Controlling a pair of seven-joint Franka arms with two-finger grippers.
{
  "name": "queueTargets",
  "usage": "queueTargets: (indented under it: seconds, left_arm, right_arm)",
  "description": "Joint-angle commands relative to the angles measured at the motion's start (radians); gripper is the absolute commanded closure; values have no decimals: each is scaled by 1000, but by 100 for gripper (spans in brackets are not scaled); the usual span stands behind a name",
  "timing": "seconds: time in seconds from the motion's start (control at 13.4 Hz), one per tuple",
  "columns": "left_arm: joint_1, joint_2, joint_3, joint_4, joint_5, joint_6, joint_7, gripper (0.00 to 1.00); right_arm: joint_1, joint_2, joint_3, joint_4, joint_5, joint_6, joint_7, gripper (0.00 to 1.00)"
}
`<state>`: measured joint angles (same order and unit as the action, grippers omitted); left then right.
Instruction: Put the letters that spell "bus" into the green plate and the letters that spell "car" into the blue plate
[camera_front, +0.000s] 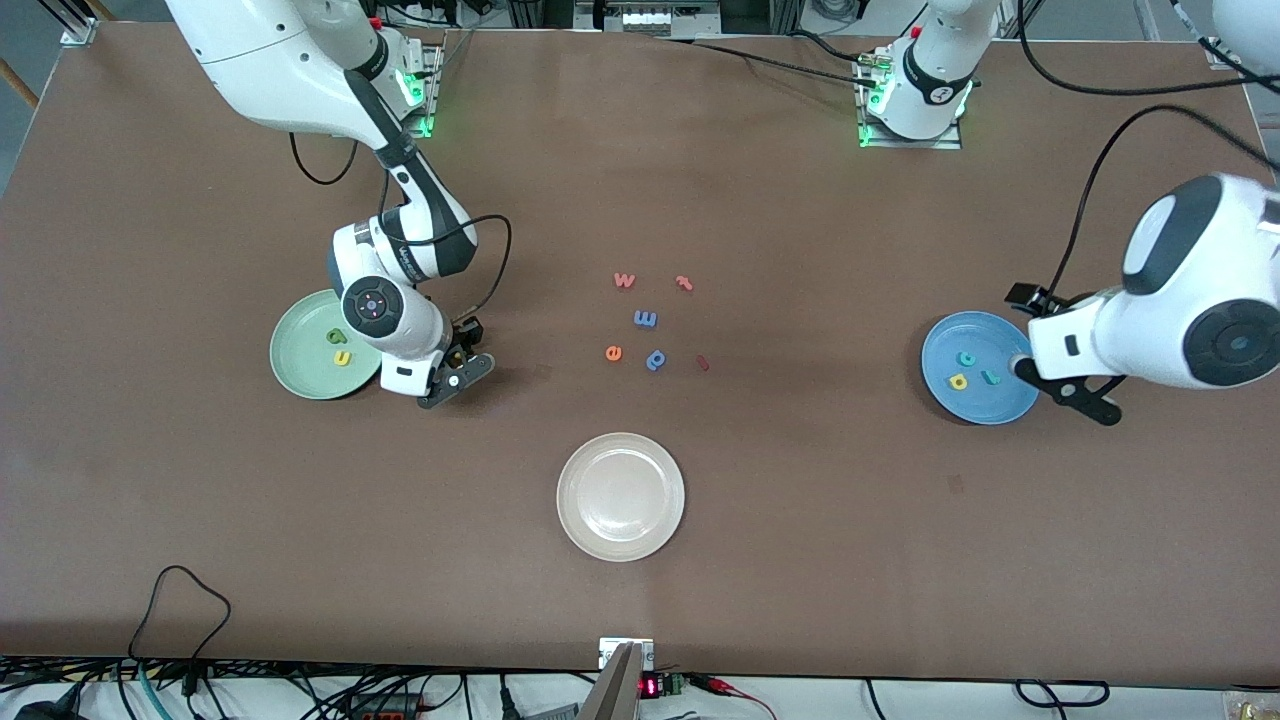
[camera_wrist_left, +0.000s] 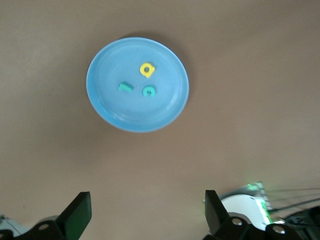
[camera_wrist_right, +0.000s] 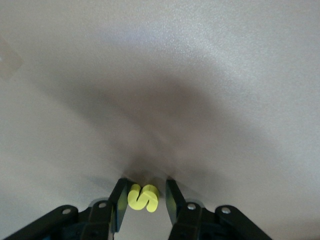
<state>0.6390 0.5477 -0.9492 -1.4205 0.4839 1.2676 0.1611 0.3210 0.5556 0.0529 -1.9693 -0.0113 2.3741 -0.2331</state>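
The green plate (camera_front: 300, 372) holds a dark green letter (camera_front: 336, 337) and yellow u (camera_front: 342, 357). Beside it, the right gripper (camera_wrist_right: 144, 200) clamps the yellow s (camera_wrist_right: 143, 198). The blue plate (camera_wrist_left: 107, 107) holds the teal c (camera_wrist_left: 148, 91), teal r (camera_wrist_left: 124, 87) and yellow round-bowled letter (camera_wrist_left: 146, 69); the left gripper (camera_wrist_left: 145, 212) hangs over the table beside it, jaws apart. The cream-white plate (camera_front: 590, 525) holds nothing.

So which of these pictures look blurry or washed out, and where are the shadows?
Right wrist view: table smeared and pale, a dark shadow above the sharp yellow foam s between the right gripper fingers. Left wrist view: the round bright blue plate is slightly soft. Front view: even lighting, faint shadows.
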Motion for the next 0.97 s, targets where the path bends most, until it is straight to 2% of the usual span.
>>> queueTargets:
  seconds: [0.0, 0.07, 0.15, 0.3, 0.6, 0.75, 0.9]
  left_arm:
    - [-5, 14, -48, 122, -17, -102, -110, 0]
    - [-37, -11, -31, 136, -16, -99, -109, 0]
    - [-103, -38, 56, 143, -21, -94, -113, 0]
    - [-224, -112, 267, 169, -162, -70, -113, 0]
    - [-484, -244, 747, 106, -440, 102, -107, 0]
    - [-571, -320, 866, 11, -462, 215, -107, 0]
    - [-634, -417, 935, -128, -459, 368, -118, 0]
  right_arm:
    - [7, -8, -2, -31, -13, 11, 20, 76]
    - [6, -8, -2, -31, -13, 11, 20, 83]
    - [6, -8, -4, -31, -13, 11, 20, 89]
    - [1, -13, -4, -31, -12, 10, 18, 95]
    - [-38, -72, -5, -29, -13, -9, 9, 95]
    - [-109, -133, -4, -29, -19, -73, 2, 95]
    - [-190, -189, -4, -31, -19, -154, -21, 95]
